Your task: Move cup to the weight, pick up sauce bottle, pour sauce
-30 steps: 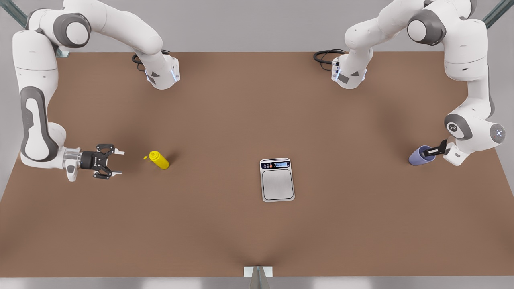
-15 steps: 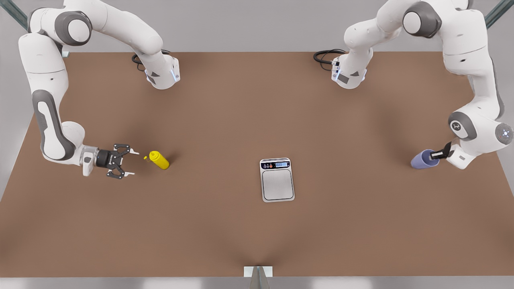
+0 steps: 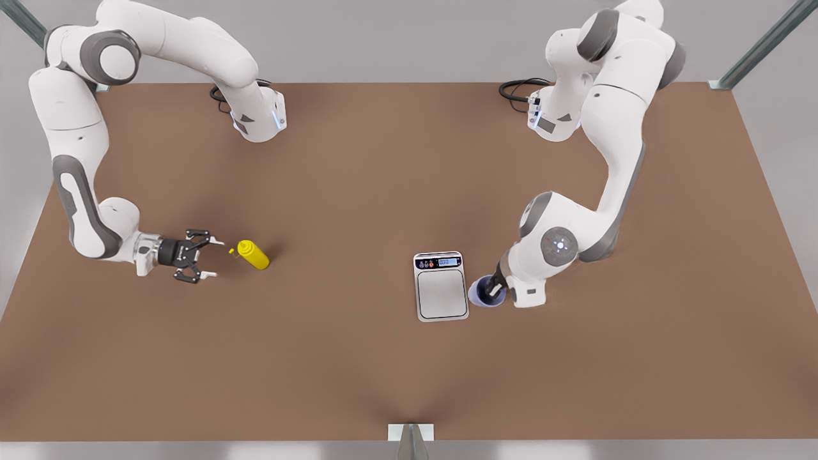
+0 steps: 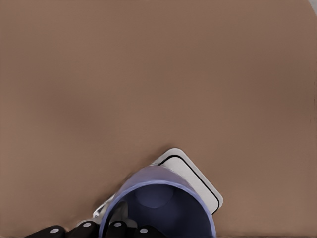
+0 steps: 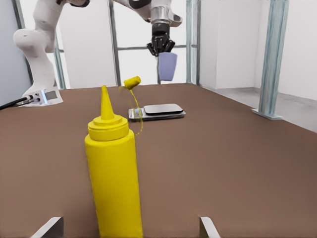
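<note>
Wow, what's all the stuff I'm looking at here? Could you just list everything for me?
Table: one, brown, under everything.
Weight: one, white-edged with grey plate, mid-table.
Cup: one, lavender-blue, held in the air just beside the weight on the front view's right.
Sauce bottle: one, yellow, upright at the front view's left.
Small yellow cap: one, tethered near the bottle's nozzle.
Black cables: two coils, at the arm bases.
Metal frame posts: several, grey, around the table.
Left end effector: black, shut on the cup's rim.
Right end effector: black, open, facing the sauce bottle, apart from it.
</note>
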